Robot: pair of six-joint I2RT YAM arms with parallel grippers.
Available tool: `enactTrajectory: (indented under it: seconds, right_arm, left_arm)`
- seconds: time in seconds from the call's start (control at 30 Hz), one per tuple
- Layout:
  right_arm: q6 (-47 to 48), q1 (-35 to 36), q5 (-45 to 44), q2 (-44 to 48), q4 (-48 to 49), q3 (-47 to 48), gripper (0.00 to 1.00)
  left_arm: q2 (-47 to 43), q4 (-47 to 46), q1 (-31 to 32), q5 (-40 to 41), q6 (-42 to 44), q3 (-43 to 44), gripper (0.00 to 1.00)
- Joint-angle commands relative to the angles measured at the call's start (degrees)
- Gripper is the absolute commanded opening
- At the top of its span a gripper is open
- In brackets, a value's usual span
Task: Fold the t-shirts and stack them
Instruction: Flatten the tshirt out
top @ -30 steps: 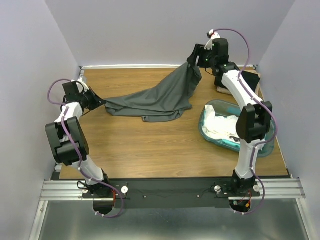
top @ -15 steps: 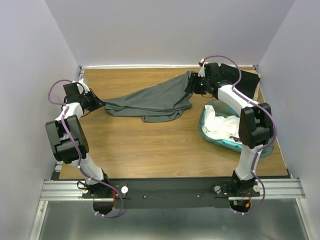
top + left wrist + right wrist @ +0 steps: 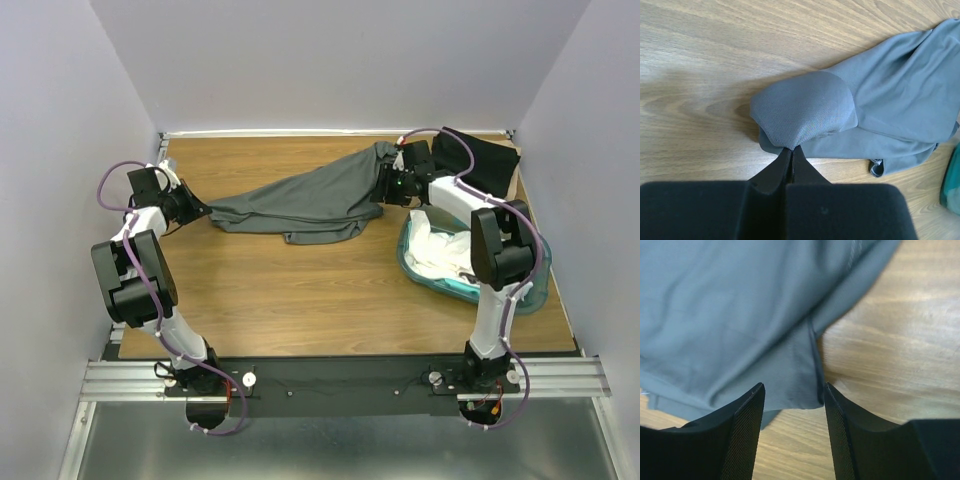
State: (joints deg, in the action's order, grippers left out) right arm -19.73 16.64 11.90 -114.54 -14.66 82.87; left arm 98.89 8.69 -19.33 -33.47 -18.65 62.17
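Observation:
A dark grey t-shirt [image 3: 305,200] lies stretched across the far middle of the table. My left gripper [image 3: 203,210] is shut on its left corner; in the left wrist view the fingers pinch a bunched fold of the grey shirt [image 3: 805,112]. My right gripper [image 3: 385,187] is open at the shirt's right end, low over the table. In the right wrist view the grey fabric [image 3: 740,315] lies between and beyond the spread fingertips [image 3: 747,412], loose. A black t-shirt [image 3: 480,160] lies at the far right. White shirts [image 3: 440,250] sit in the tub.
A translucent teal tub [image 3: 412,262] stands at the right, just near side of my right gripper. Grey walls close in the table on the left, back and right. Bare wood [image 3: 300,300] spans the near half.
My right gripper has come down from high at the back to table level and let go of the shirt's right end. The shirt has dropped flat. The left arm has not moved.

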Motion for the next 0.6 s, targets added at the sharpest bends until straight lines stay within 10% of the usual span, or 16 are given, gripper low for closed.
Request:
enactTrajectory:
  seconds: [0.0, 0.57]
  right_arm:
    - [-1.6, 0.0, -2.3, -2.4, -0.4, -1.7, 0.58]
    - [-3.4, 0.0, -1.5, -4.1, -0.5, -3.9, 0.41]
  left_arm:
    - [-1.4, -0.5, -0.4, 0.7, 1.1, -0.8, 0.0]
    - [-1.1, -0.2, -0.4, 0.8, 1.3, -0.3, 0.0]
